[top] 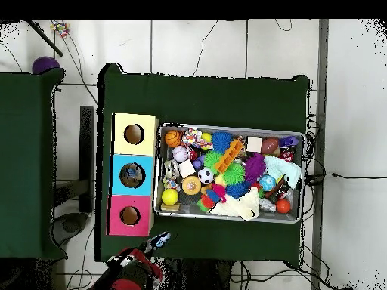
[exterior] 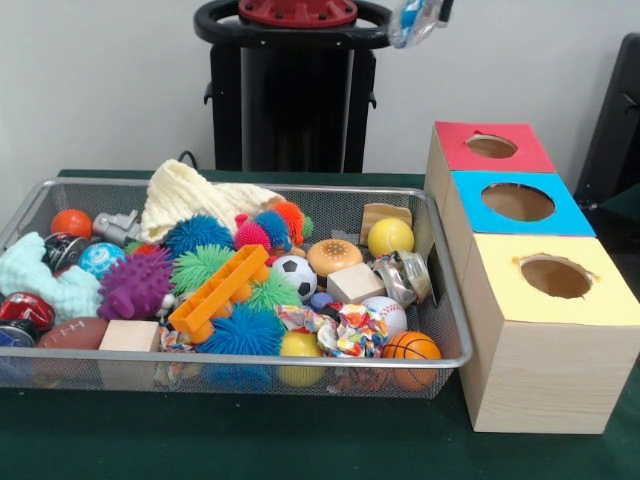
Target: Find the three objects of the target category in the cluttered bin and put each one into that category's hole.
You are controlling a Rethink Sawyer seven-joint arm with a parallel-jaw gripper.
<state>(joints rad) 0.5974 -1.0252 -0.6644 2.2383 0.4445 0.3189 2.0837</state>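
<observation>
A wire mesh bin (exterior: pixel 447 300) (top: pixel 230 127) is heaped with toys. Among them are a yellow ball (exterior: pixel 390 237), a soccer ball (exterior: pixel 295 275), a baseball (exterior: pixel 388 312), a basketball (exterior: pixel 410 347), several spiky balls such as the purple one (exterior: pixel 134 284), an orange block (exterior: pixel 218 292) and two wooden blocks (exterior: pixel 355 283). Beside the bin stand three boxes with round holes: red (exterior: pixel 455 150) (top: pixel 130 202), blue (exterior: pixel 470 200) (top: pixel 132 160) and yellow (exterior: pixel 500 290) (top: pixel 134 121). My gripper (exterior: pixel 415 20) (top: pixel 159 241) is drawn back, high above the table's far edge, away from bin and boxes.
A cream knitted cloth (exterior: pixel 190 195) and a pale blue fuzzy cloth (exterior: pixel 40 275) cover parts of the heap. A toy burger (exterior: pixel 334 257) and a crumpled colourful wrapper (exterior: pixel 345 330) lie near the balls. Green cloth (exterior: pixel 300 440) covers the table around the bin.
</observation>
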